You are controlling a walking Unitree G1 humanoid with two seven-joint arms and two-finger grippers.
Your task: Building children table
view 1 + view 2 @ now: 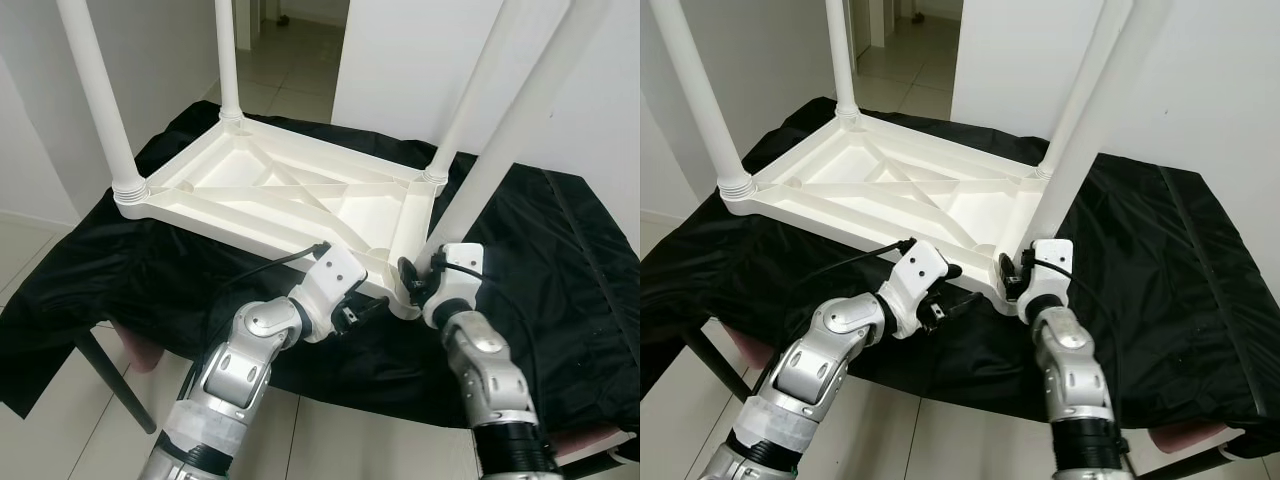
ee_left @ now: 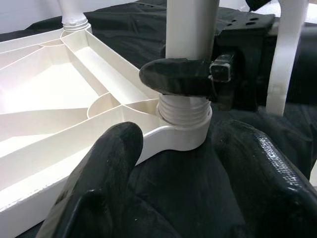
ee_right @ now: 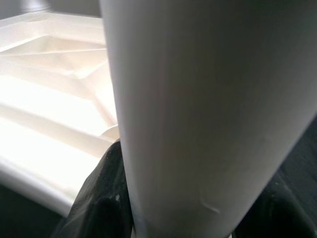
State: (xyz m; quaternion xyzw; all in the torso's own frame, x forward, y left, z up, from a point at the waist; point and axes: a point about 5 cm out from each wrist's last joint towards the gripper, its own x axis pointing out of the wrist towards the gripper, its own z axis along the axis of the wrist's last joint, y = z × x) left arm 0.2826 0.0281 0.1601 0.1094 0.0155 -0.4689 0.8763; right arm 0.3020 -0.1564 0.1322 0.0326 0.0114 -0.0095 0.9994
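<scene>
right gripper clamped on the near leg of the upturned table

nearest the camera, the two silver arms reach forward over the front edge of the black cloth (image 1: pixel 120 290) that drapes the work surface. the right gripper (image 1: pixel 418 278) is closed around the base of the near right white plastic leg (image 1: pixel 505 130), just above the ribbed collar where the leg meets the corner socket; in the left wrist view one black finger (image 2: pixel 176 77) wraps the front of the tube. in the right wrist view that same leg (image 3: pixel 198 114) stands very close before the lens, with a dark finger beside it at its foot.

the left gripper (image 1: pixel 362 310) hovers low beside the same corner, just off the rim of the table, its two black fingers spread apart and holding nothing; the left wrist view looks between those fingers (image 2: pixel 106 163) toward the socket.

the white plastic children's table top (image 1: pixel 290 195) lies upside down on the cloth, ribbed underside up, with diagonal braces crossing the middle. the other three round white legs stand upright in their corners: near left (image 1: pixel 100 100), far left (image 1: pixel 228 60), far right (image 1: pixel 470 95).

beyond the table are white walls and a tiled floor (image 1: pixel 290 60) running through a doorway.
</scene>
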